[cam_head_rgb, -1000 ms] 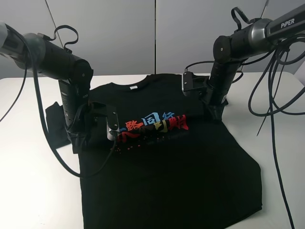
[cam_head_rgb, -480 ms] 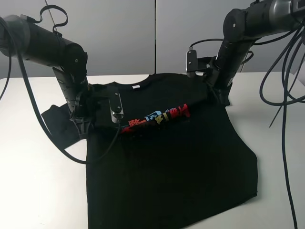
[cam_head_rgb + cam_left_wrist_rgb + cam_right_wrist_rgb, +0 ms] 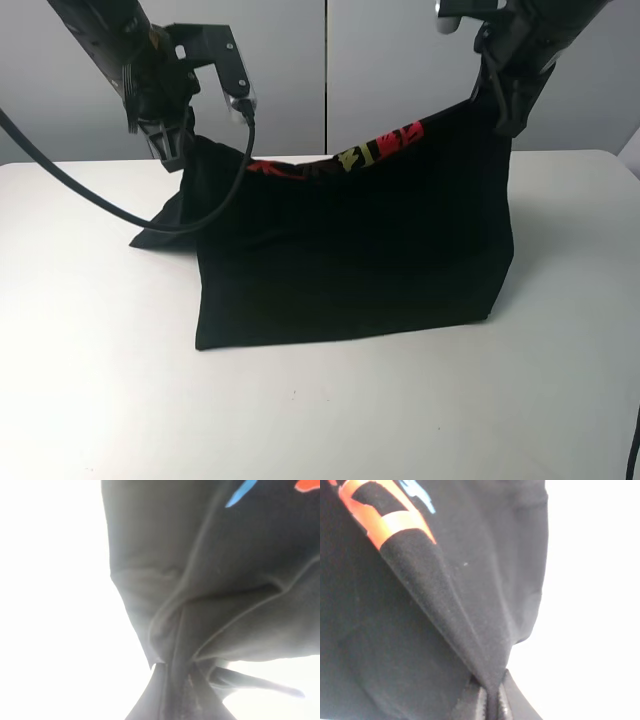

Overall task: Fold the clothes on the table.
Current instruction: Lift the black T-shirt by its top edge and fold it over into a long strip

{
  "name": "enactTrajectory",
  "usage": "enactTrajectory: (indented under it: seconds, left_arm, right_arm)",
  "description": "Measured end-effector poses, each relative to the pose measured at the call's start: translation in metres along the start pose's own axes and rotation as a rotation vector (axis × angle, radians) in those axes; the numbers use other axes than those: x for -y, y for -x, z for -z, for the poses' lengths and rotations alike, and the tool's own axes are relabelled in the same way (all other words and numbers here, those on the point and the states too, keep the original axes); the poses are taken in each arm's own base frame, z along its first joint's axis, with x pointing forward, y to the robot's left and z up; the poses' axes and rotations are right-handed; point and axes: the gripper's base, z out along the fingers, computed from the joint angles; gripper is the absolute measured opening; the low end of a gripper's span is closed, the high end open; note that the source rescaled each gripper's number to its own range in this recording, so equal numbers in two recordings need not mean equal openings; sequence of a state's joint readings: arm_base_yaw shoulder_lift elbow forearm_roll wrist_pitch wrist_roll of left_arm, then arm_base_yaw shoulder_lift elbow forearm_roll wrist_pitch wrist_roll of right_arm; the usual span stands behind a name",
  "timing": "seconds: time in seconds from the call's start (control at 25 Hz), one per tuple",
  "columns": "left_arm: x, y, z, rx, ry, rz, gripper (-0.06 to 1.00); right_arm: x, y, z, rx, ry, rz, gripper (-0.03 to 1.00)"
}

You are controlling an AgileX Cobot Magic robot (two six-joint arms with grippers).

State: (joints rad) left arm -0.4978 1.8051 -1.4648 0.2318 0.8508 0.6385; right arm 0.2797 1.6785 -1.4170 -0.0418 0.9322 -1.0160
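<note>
The black T-shirt [image 3: 360, 250] hangs as a wide, slack sheet between the two hands, over the middle of the white tabletop [image 3: 100, 390]; the cloth is plain and dark over most of its face, with smooth shallow folds; along its sagging top edge a strip of the printed characters [image 3: 385, 143] shows in red and yellow-orange, partly rolled over and hidden; its long axis runs across the exterior view from left to right, and the top edge climbs toward the right side, where it is held higher; the lower edge lies on the tabletop nearer the camera, roughly straight and a little tilted, with the right corner farther back than the left; a sleeve [image 3: 152, 236] trails out to the left and rests on the tabletop; the left hand [image 3: 168, 152] is pressed together on a bunched upper corner of the shirt, and its wrist view shows the fabric [image 3: 225, 580] gathered into creases that run down into the closed fingers [image 3: 172, 700], with a blue mark of the print at the frame's edge; the right hand [image 3: 503, 122] likewise pinches the opposite upper corner, and in its wrist view a ridge of cloth [image 3: 395, 630] with an orange stroke narrows into the squeezed fingers [image 3: 479, 702]; a black cable [image 3: 120, 212] loops beneath the left arm in front of the grey wall panels [image 3: 330, 80].
</note>
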Motion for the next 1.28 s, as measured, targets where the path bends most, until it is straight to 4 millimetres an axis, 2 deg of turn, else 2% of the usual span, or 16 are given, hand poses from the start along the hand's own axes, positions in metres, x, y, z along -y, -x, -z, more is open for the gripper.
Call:
enactTrajectory:
  seconds: [0.12,0.2,0.36,0.6,0.76,0.92,1.08,1.28]
  left_arm:
    - [-0.006,0.000,0.021,0.035,0.039,0.010,0.00]
    - [-0.007,-0.001,0.030,0.042,0.044,0.023,0.00]
    - [-0.005,-0.004,0.035,0.014,0.021,0.053,0.00]
    - [-0.009,0.001,0.035,0.078,0.062,0.101,0.00]
    - [-0.016,0.011,0.029,0.162,0.136,0.106,0.00]
    - [-0.022,0.016,0.011,0.182,0.198,0.118,0.00]
    - [-0.036,0.023,0.020,0.244,0.310,0.160,0.00]
    - [-0.054,0.034,0.044,0.313,0.382,0.196,0.00]
  right_arm:
    - [-0.002,-0.003,0.032,0.026,-0.048,-0.072,0.00]
    - [-0.005,-0.005,0.045,0.028,-0.051,-0.137,0.00]
    - [-0.012,-0.010,0.057,-0.003,-0.010,-0.222,0.00]
    - [-0.012,-0.010,0.051,-0.009,-0.005,-0.267,0.00]
    - [-0.002,-0.006,0.028,-0.001,-0.056,-0.268,0.00]
    - [0.017,-0.007,0.010,-0.025,-0.227,-0.281,0.00]
    - [0.032,-0.009,0.017,-0.018,-0.406,-0.265,0.00]
    - [0.034,-0.010,0.029,-0.004,-0.455,-0.263,0.00]
